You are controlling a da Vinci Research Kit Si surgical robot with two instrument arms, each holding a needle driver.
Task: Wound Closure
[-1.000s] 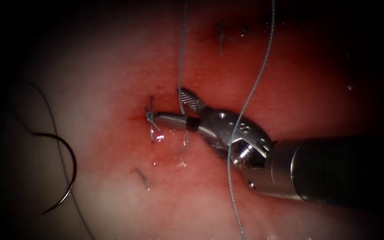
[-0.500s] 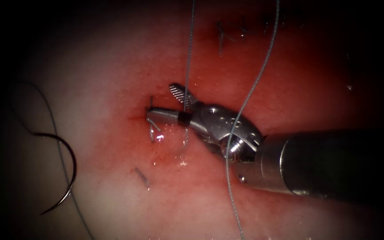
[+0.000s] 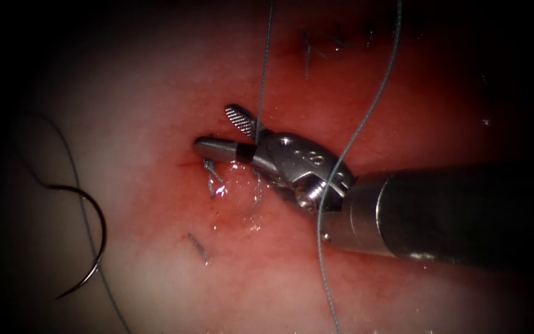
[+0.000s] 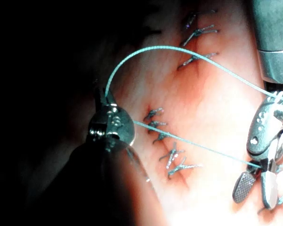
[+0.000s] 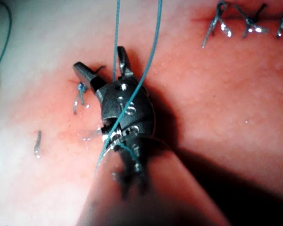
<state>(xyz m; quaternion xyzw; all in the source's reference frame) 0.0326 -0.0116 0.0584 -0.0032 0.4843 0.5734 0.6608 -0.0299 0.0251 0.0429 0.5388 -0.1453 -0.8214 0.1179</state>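
Tissue, a slab of pale pink pork belly (image 3: 156, 99) wet with red fluid (image 3: 236, 204), carries the short cut (image 3: 208, 167) under repair near its middle, a small grey knot (image 3: 208, 166) already seated on it. The right arm's silver needle driver (image 3: 217, 133) reaches in from the surface's right edge with its jaws spread wide, holding nothing; a taut strand of pale blue thread (image 3: 262, 80) runs up from the tissue through the angle between them, close to the hinge. A second strand (image 3: 366, 124) drapes over the tool's wrist and trails toward the near edge. The dark curved steel needle (image 3: 91, 247) lies free on the tissue near the left edge, well left of the cut, held by neither tool and not in the tissue. The left arm's dark-tipped needle driver (image 4: 105, 99) grips the blue thread with its jaws closed, keeping it lifted. Older stitches (image 3: 307, 52) line the far edge.

Risk, judged from this moment: the open jaws sit almost on the knot, so closing there could nick it or pinch tissue; the strand looped over the wrist could snag and drag the loose needle
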